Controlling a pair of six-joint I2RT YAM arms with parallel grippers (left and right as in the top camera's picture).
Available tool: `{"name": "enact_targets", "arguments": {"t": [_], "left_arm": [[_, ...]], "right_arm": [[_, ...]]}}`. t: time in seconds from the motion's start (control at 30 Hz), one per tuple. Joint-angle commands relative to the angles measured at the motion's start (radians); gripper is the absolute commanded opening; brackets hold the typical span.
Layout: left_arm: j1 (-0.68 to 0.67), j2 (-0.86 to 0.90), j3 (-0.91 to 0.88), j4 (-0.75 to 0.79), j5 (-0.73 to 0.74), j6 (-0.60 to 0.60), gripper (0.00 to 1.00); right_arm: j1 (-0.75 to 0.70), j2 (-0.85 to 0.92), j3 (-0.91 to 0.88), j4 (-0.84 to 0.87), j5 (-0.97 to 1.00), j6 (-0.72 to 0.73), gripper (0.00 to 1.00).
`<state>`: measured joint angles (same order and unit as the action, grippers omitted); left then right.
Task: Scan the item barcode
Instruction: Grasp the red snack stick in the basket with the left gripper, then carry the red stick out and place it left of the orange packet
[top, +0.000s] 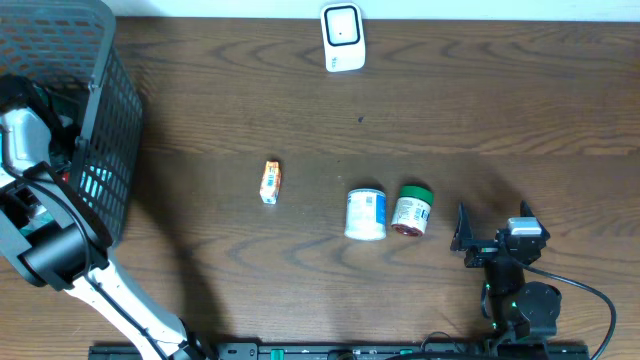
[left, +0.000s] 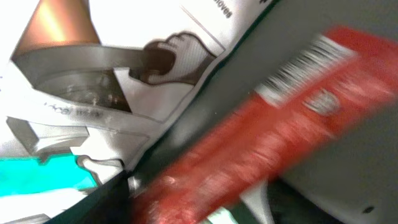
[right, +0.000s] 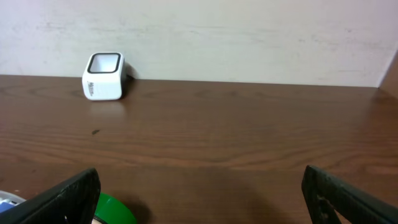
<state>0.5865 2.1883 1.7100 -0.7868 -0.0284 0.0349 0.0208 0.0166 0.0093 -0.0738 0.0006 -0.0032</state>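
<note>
Down in the dark mesh basket (top: 105, 120), the left gripper (top: 40, 118) is partly open, though whether it is moving cannot be judged; its camera shows a blurred red packet (left: 261, 124) with a white barcode (left: 311, 59) against a white printed carton (left: 186, 37) lettered "…oves". The right gripper (right: 202, 196) gapes empty, facing the white boxy scanner (right: 104, 76)

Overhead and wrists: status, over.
Left gripper in basket, jaws partly open, motion unclear. Right gripper open, empty. Red packet in basket, barcode showing. Scanner unobstructed.
</note>
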Motion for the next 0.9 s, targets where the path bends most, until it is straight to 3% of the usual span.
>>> {"name": "enact_targets", "arguments": {"t": [0.0, 0.1, 0.13, 0.3, 0.63, 0.87], "left_arm": [[0.003, 0.038, -0.01, -0.001, -0.017, 0.006, 0.53], [0.003, 0.01, -0.01, 0.01, -0.017, 0.006, 0.34], [0.003, -0.011, -0.009, 0.012, -0.017, 0.006, 0.22], [0.003, -0.096, -0.009, 0.02, -0.017, -0.003, 0.08], [0.002, -0.394, -0.01, 0.043, -0.01, -0.215, 0.07], [-0.023, -0.639, -0.01, -0.039, 0.247, -0.285, 0.08]], "right_arm": [[-0.006, -0.003, -0.004, -0.001, 0.01, 0.003, 0.99], [-0.006, -0.003, -0.004, -0.001, 0.01, 0.003, 0.99], [-0.006, -0.003, -0.004, -0.001, 0.01, 0.003, 0.99], [-0.006, -0.003, -0.004, -0.001, 0.01, 0.003, 0.99], [-0.006, -0.003, -0.004, -0.001, 0.01, 0.003, 0.99], [-0.006, -0.003, -0.004, -0.001, 0.01, 0.003, 0.99]]}}
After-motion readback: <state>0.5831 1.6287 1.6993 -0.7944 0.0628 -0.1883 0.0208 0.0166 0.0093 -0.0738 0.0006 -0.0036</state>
